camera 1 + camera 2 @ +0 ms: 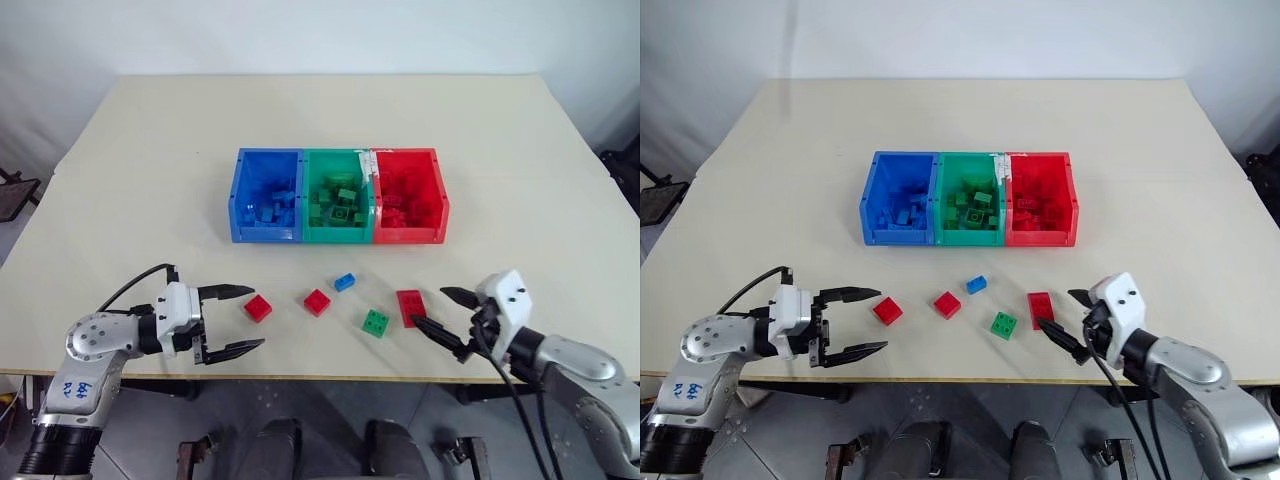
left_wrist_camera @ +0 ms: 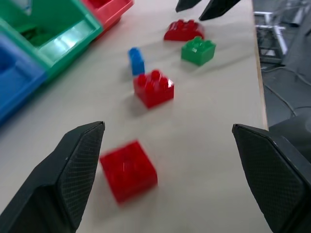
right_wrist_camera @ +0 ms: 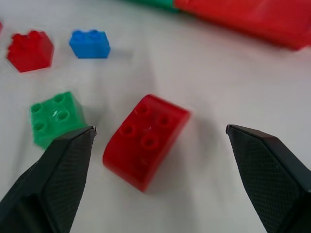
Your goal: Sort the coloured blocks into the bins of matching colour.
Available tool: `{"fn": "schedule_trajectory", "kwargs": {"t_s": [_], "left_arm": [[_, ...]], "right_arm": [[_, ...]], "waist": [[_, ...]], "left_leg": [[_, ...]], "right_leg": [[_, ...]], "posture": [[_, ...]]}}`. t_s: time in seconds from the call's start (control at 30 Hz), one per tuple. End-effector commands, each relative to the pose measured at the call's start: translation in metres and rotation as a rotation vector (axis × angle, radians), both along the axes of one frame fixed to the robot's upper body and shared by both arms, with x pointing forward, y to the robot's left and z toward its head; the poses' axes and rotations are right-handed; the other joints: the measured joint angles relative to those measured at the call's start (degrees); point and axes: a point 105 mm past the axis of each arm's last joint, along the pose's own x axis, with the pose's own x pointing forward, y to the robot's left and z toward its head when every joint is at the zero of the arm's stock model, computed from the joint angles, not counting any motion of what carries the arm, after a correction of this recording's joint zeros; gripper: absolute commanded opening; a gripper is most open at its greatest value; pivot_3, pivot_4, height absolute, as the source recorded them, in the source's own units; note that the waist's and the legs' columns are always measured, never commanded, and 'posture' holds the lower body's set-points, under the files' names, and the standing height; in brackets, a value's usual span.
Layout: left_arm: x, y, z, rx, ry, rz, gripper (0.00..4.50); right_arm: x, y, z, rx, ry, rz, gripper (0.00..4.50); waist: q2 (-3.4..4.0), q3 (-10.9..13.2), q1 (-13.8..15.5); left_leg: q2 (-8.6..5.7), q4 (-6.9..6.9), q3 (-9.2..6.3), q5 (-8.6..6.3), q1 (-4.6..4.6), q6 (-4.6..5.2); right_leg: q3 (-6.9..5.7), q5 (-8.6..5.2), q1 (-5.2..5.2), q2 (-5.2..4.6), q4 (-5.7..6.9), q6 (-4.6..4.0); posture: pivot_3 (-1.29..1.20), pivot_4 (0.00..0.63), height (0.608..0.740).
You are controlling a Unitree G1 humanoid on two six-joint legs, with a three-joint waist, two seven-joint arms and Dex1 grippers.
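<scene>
Loose blocks lie on the table in front of the bins: a red square [image 1: 258,308], a second red square [image 1: 317,301], a small blue one [image 1: 345,282], a green square [image 1: 376,322] and a longer red one [image 1: 410,307]. Behind them stand the joined blue bin [image 1: 239,200], green bin [image 1: 337,234] and red bin [image 1: 440,205], each holding several blocks of its colour. My left gripper [image 1: 240,319] is open just left of the first red square [image 2: 129,170]. Open too, my right gripper [image 1: 438,311] sits just right of the long red block [image 3: 146,138].
The table's near edge [image 1: 330,377] runs just below both grippers. Wide bare tabletop lies behind and beside the bins. A dark stand [image 1: 15,192] shows off the table's left side.
</scene>
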Motion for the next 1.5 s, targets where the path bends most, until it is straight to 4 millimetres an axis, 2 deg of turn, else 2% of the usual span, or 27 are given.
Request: {"fn": "schedule_trajectory", "kwargs": {"t_s": [0.03,0.13,0.2,0.23,0.3,0.53,0.63,0.77,0.83,1.0,1.13,1.23,1.37,1.5], "left_arm": [[-0.004,-0.003,0.013,-0.009,-0.051,-0.003,4.47],[-0.011,-0.007,0.014,-0.011,-0.046,-0.016,4.47],[-0.013,-0.008,0.015,-0.011,-0.043,-0.024,4.47],[-0.014,-0.008,0.015,-0.009,-0.043,-0.026,4.49],[-0.014,-0.009,0.017,-0.01,-0.044,-0.029,4.5],[-0.011,-0.012,0.017,-0.02,-0.049,-0.054,4.5],[-0.009,-0.015,0.018,-0.037,-0.06,-0.043,4.5],[-0.006,-0.013,0.018,-0.083,-0.064,0.021,4.5],[-0.004,-0.007,0.018,-0.114,-0.066,0.08,4.5],[-0.004,0.01,0.015,-0.14,-0.072,0.202,4.5],[-0.007,0.022,0.014,-0.137,-0.078,0.268,4.5],[-0.01,0.029,0.015,-0.133,-0.086,0.306,4.5],[-0.015,0.034,0.015,-0.122,-0.088,0.322,4.5],[-0.015,0.035,0.016,-0.117,-0.091,0.323,4.5]], "right_arm": [[0.004,0.007,0.002,-0.023,-0.015,-0.035,4.5],[0.004,0.021,-0.007,-0.032,0.011,-0.044,4.5],[0.005,0.021,-0.013,-0.064,0.008,-0.081,4.5],[0.006,0.019,-0.015,-0.074,0.006,-0.11,4.31],[0.008,0.013,-0.018,-0.092,0.003,-0.146,3.87],[0.008,0.009,-0.02,-0.1,-0.005,-0.159,1.49],[0.011,0.012,-0.007,-0.07,-0.074,-0.119,1.49],[0.029,0.022,0.034,0.027,-0.218,-0.06,1.49],[0.049,0.023,0.055,0.057,-0.271,-0.086,1.49],[0.099,0.029,0.087,0.044,-0.349,-0.143,1.49],[0.134,0.031,0.098,0.028,-0.365,-0.207,1.49],[0.15,0.034,0.105,0.026,-0.385,-0.22,1.49],[0.156,0.037,0.111,0.025,-0.411,-0.197,2.82],[0.146,0.032,0.117,0.033,-0.456,-0.156,4.19]], "waist": [[0.0,0.0,0.0],[0.0,0.0,-0.3],[0.0,0.0,-0.4],[0.0,0.0,-0.4],[-0.01,0.0,-0.4],[-0.02,0.0,-0.3],[-0.02,0.0,-0.3],[-0.01,0.0,-0.8],[-0.01,0.0,-1.6],[0.0,0.0,-1.9],[0.0,0.0,-1.9],[0.0,0.0,-1.9],[0.01,0.0,-2.0],[0.01,0.0,-1.9]], "left_leg": [[-0.02,0.0,-0.01,0.0,0.0,0.01],[0.0,-0.03,0.0,0.0,0.01,0.01],[0.02,-0.1,0.0,-0.01,0.01,-0.01],[0.0,-0.1,0.0,-0.02,0.01,-0.03],[-0.02,-0.08,0.0,-0.02,0.01,-0.03],[-0.04,-0.06,0.02,-0.02,0.02,-0.03],[-0.04,-0.06,0.02,-0.02,0.02,-0.03],[-0.04,-0.04,0.04,-0.02,0.02,-0.03],[-0.02,-0.06,0.08,-0.02,0.05,-0.04],[0.15,-0.11,0.01,-0.09,0.03,-0.22],[0.29,-0.13,0.03,-0.13,0.0,-0.29],[0.32,-0.12,0.04,-0.14,-0.09,-0.3],[0.34,-0.12,0.06,-0.14,-0.14,-0.3],[0.34,-0.11,0.1,-0.14,-0.15,-0.31]], "right_leg": [[0.0,0.0,0.0,-0.02,0.0,0.0],[0.01,0.0,-0.01,0.01,0.01,0.0],[0.01,-0.01,-0.07,0.03,0.02,-0.02],[0.01,-0.02,-0.08,0.07,0.03,-0.04],[0.01,-0.02,-0.07,0.09,0.02,-0.04],[0.01,-0.02,-0.04,0.1,0.02,-0.03],[0.02,-0.02,-0.04,0.11,0.03,-0.03],[0.03,-0.02,-0.05,0.14,0.03,-0.03],[0.06,-0.02,-0.05,0.21,0.04,-0.03],[0.07,-0.05,-0.11,0.46,0.12,-0.12],[0.1,-0.05,-0.2,0.6,0.17,-0.2],[0.12,-0.05,-0.31,0.6,0.21,-0.22],[0.15,-0.04,-0.41,0.6,0.28,-0.22],[0.17,-0.04,-0.43,0.61,0.32,-0.22]], "posture": [[0.0,0.15,0.74],[0.0,0.15,0.74],[0.0,0.15,0.74],[0.0,0.15,0.74],[0.0,0.15,0.74],[0.0,0.15,0.74],[0.0,0.15,0.74],[0.0,0.15,0.74],[0.0,0.15,0.74],[0.0,0.15,0.74],[0.0,0.15,0.74],[0.0,0.15,0.74],[0.0,0.15,0.74],[0.0,0.15,0.74]]}}
